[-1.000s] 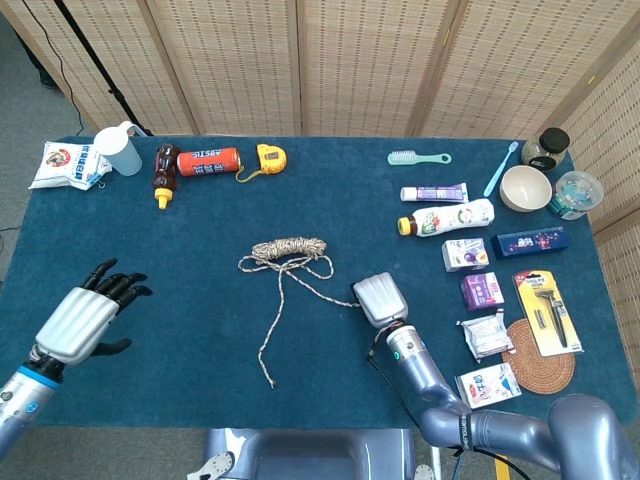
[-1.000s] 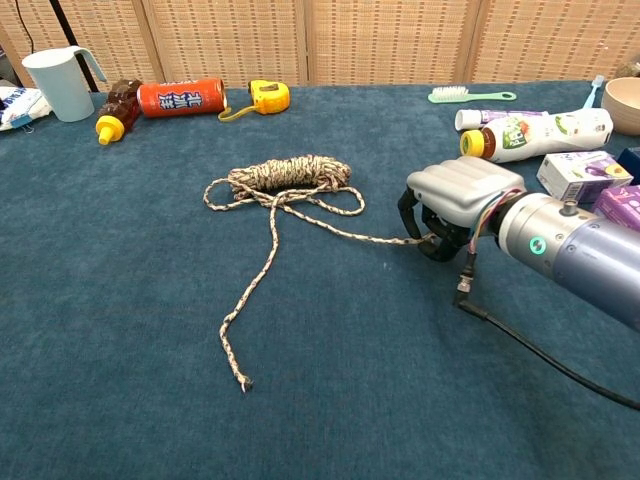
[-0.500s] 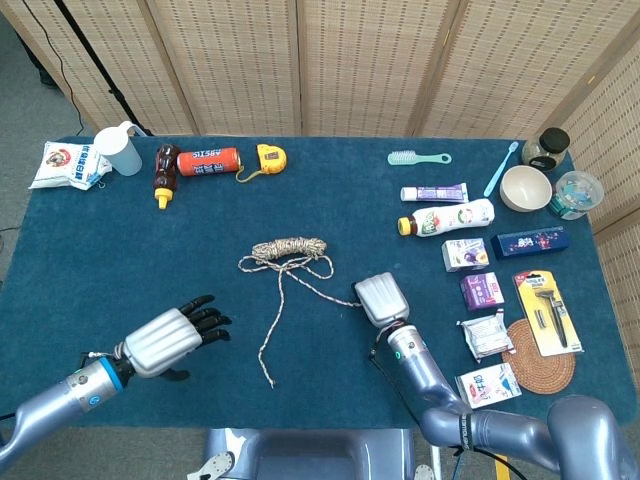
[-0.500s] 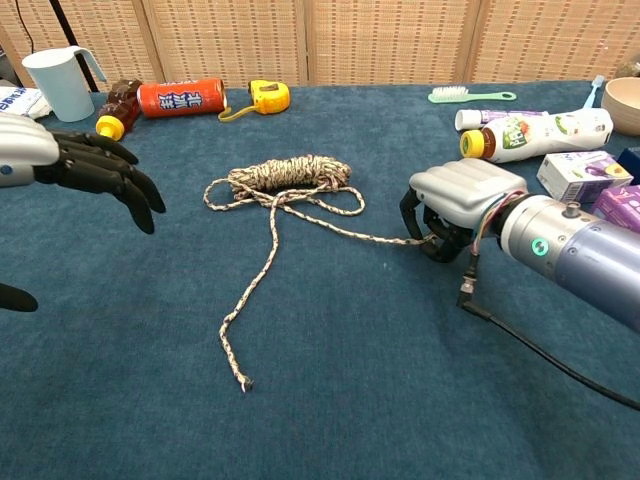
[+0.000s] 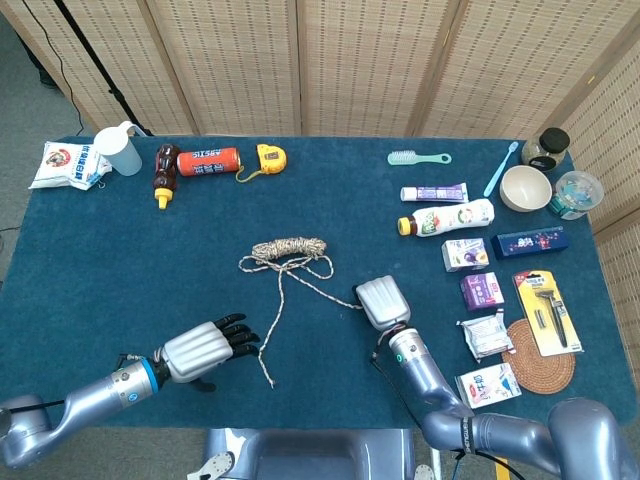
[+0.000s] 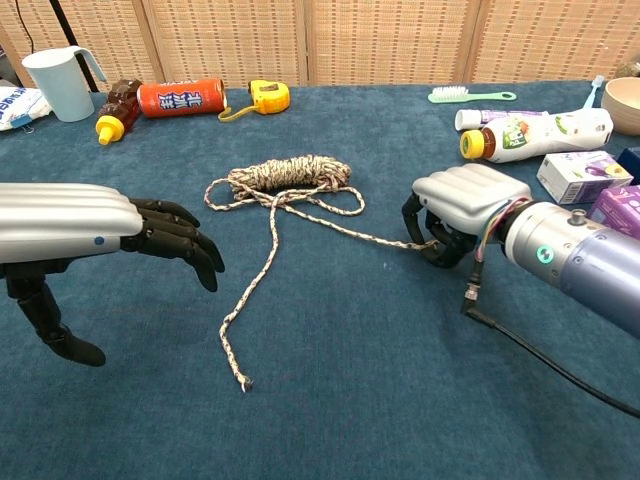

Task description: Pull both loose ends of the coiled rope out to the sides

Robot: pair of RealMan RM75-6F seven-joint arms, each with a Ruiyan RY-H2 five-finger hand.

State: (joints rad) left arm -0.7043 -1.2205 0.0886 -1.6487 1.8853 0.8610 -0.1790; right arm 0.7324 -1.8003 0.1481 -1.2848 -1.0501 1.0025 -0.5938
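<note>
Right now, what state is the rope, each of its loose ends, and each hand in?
rope: coiled, lying on the table
right loose end: stretched out, gripped by the right hand
left loose end: lying slack, untouched
right hand: closed on its rope end
left hand: fingers apart, holding nothing, beside the slack end

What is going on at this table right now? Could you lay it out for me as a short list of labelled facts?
Job: pull both loose rope ends out sideways
Rope: coiled bundle mid-table, two ends trailing from it
Right hand: fingers curled around one rope end, resting on the table
Left hand: holding nothing, fingers spread, beside the other rope end
Free rope end: lying loose on the cloth toward the robot, not gripped
Table: covered in blue cloth
Done so far: one end held; the other not yet taken
</note>
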